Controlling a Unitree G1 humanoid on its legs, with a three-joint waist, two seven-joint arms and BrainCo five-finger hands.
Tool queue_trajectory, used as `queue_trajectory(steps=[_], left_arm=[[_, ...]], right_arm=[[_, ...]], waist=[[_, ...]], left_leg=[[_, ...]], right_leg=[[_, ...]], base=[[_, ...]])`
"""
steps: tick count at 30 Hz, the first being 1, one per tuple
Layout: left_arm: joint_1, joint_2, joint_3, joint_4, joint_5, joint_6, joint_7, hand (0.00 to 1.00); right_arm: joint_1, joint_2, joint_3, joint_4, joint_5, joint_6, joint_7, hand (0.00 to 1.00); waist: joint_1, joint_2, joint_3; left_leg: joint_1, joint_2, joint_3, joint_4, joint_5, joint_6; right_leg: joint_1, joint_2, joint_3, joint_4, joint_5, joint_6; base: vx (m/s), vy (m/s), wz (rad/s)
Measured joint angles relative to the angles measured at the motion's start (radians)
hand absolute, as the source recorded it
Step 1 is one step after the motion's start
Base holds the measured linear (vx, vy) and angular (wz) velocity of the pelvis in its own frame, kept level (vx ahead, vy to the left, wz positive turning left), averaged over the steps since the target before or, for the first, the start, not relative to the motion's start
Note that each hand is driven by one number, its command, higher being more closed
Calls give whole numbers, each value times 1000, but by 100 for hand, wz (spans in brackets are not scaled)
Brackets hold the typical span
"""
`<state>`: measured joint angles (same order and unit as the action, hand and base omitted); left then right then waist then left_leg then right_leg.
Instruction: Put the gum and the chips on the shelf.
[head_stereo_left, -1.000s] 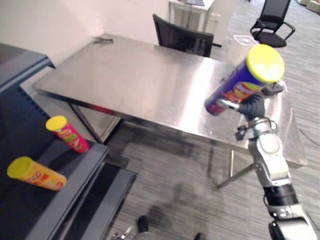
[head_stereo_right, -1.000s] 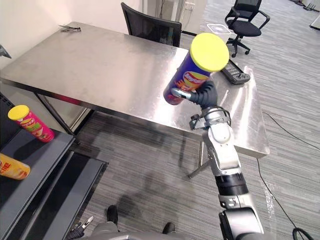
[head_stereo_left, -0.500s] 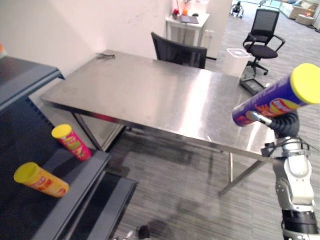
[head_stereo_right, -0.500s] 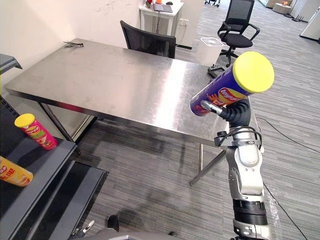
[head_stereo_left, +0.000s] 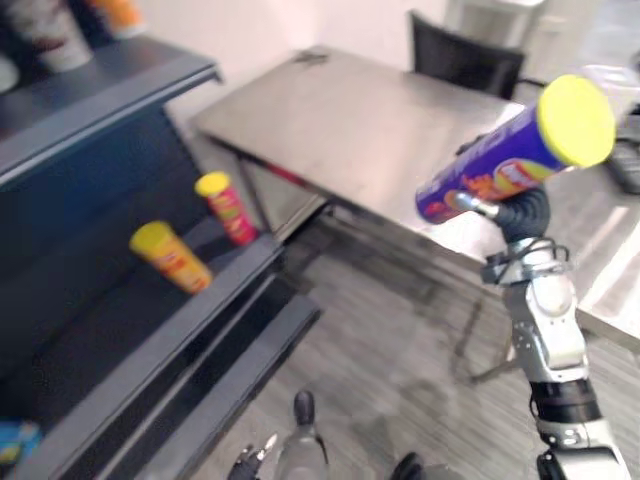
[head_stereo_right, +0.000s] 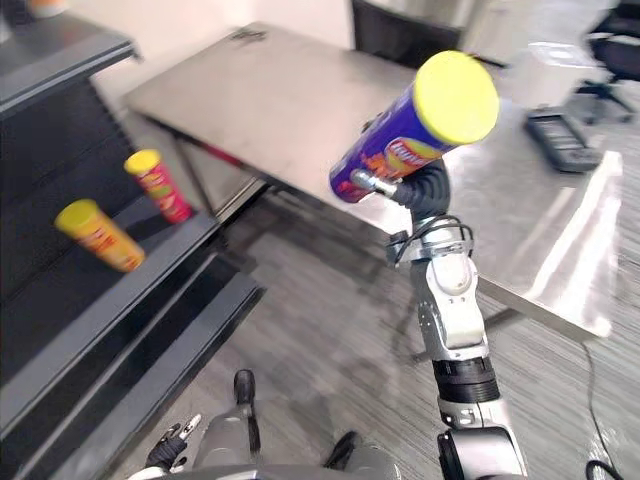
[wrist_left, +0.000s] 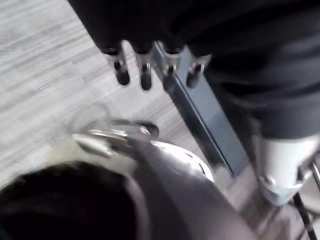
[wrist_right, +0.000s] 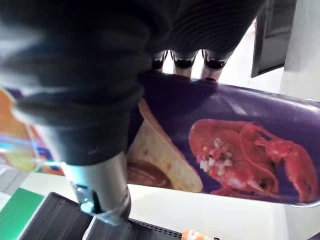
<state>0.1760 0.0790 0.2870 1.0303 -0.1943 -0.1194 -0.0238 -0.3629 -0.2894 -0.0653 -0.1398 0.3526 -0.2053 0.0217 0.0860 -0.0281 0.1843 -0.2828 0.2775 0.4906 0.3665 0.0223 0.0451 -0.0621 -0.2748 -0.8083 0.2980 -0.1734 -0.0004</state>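
Swinging left since half a second ago, the head camera now puts the dark shelf (head_stereo_left: 170, 320) at 9 o'clock, while the right hand (head_stereo_left: 522, 212) still has its fingers curled round the purple chips can (head_stereo_left: 500, 165), held tilted in the air at 2 o'clock in front of the steel table (head_stereo_left: 370, 130), yellow lid to the upper right. A yellow can (head_stereo_left: 170, 257) and a red can (head_stereo_left: 226, 208) rest on the shelf, near each other but apart. The left hand (wrist_left: 144, 75) hangs above the floor, fingers relaxed and holding nothing.
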Motion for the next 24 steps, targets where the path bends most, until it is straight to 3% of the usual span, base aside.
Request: queue_trajectory(steps=[3,6,8,10,13,16,20,24], left_arm=[[21,-16,39,8,0,3,0,0],[15,-22,57,8,1,3,-2,0],[0,-15,79,25,3,2,-1,0],[-4,-17,95,38,13,3,3,0],[-3,-17,105,36,20,2,15,0],[-13,3,104,33,18,2,17,0],[-35,28,104,32,17,-2,19,0],[-26,22,103,32,16,-2,19,0]], right_arm=[[26,0,-86,-1,-2,-9,-32,100],[45,0,-152,-1,-1,-8,-36,100],[63,1,-177,-1,-1,-8,-35,100],[63,2,-176,-11,-1,-8,-33,100],[67,10,-179,-17,-1,-9,-38,100],[98,51,-196,-16,-2,-9,-65,100],[130,65,-200,-17,-40,-8,-80,100],[132,68,-181,-17,-42,-7,-72,100]], waist=[[-9,35,-4],[-30,51,-14],[-41,34,-15],[-27,19,-18],[-18,13,-16],[-16,-11,-4],[-5,-36,6],[9,-35,7]], left_leg=[[116,50,37,51,-95,-58],[168,63,82,-55,-101,-77],[151,36,113,-111,-104,-94],[133,2,97,-122,-101,-97],[128,-30,79,-141,-96,-89],[112,-51,70,-126,-97,-88],[97,-89,44,-160,-99,-70],[98,-112,40,-205,-83,-61]], right_leg=[[32,-6,-133,-6,3,2],[42,-29,-248,3,13,18],[49,-60,-329,26,24,32],[48,-96,-355,47,34,40],[48,-131,-366,69,60,33],[50,-170,-366,98,65,33],[50,-165,-375,52,98,50],[49,-139,-375,-22,147,53]], base=[[-116,-35,128],[-86,101,121],[-96,245,114],[-44,183,58],[-24,197,25],[-35,122,19],[-63,121,21],[-42,102,6]])
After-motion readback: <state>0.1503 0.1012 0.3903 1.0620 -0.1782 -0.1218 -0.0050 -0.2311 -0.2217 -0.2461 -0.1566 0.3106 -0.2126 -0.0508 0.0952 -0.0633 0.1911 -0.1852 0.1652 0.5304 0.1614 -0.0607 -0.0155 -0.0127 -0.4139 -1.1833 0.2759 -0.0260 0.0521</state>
